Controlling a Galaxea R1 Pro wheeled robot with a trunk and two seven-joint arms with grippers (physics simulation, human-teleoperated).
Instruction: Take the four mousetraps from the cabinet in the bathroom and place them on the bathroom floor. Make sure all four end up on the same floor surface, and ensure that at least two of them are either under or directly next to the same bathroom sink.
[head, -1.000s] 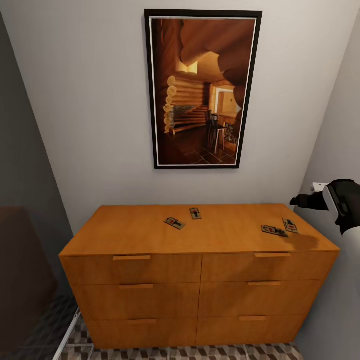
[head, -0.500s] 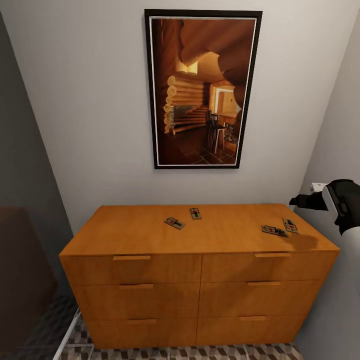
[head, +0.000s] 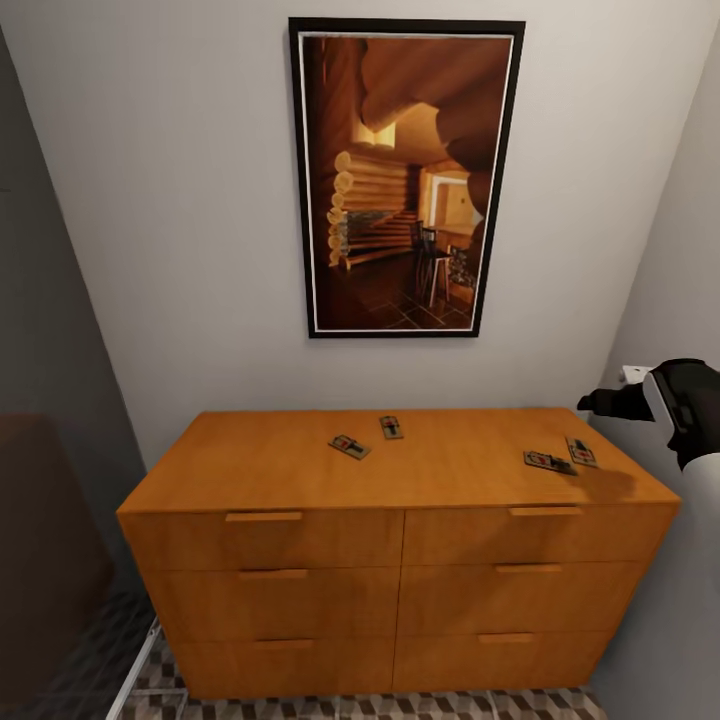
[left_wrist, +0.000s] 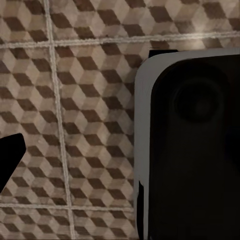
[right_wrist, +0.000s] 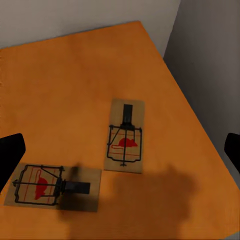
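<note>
The orange-brown cabinet (head: 260, 465) stands against the back wall with its drawers shut. Its flat top carries the mousetraps: two near the middle (head: 349, 446) (head: 390, 427) and two at the right end (head: 548, 461) (head: 580, 452). My right gripper (head: 598, 403) hovers open above that right end, clear of the top. The right wrist view looks down on that right-hand pair of mousetraps (right_wrist: 125, 136) (right_wrist: 52, 186), with the right gripper (right_wrist: 121, 151) spread wide above them, touching neither. A dark fingertip (left_wrist: 9, 157) of the left gripper hangs over the bathroom floor (left_wrist: 75, 100), holding nothing.
A framed cabin picture (head: 405, 180) hangs above the cabinet. A grey wall (head: 680, 250) runs close along the cabinet's right end. A dark bulky shape (head: 40, 560) stands at the left. Patterned tiles (head: 400, 705) show at the cabinet's foot. A black, grey-edged robot part (left_wrist: 190, 150) sits over the floor.
</note>
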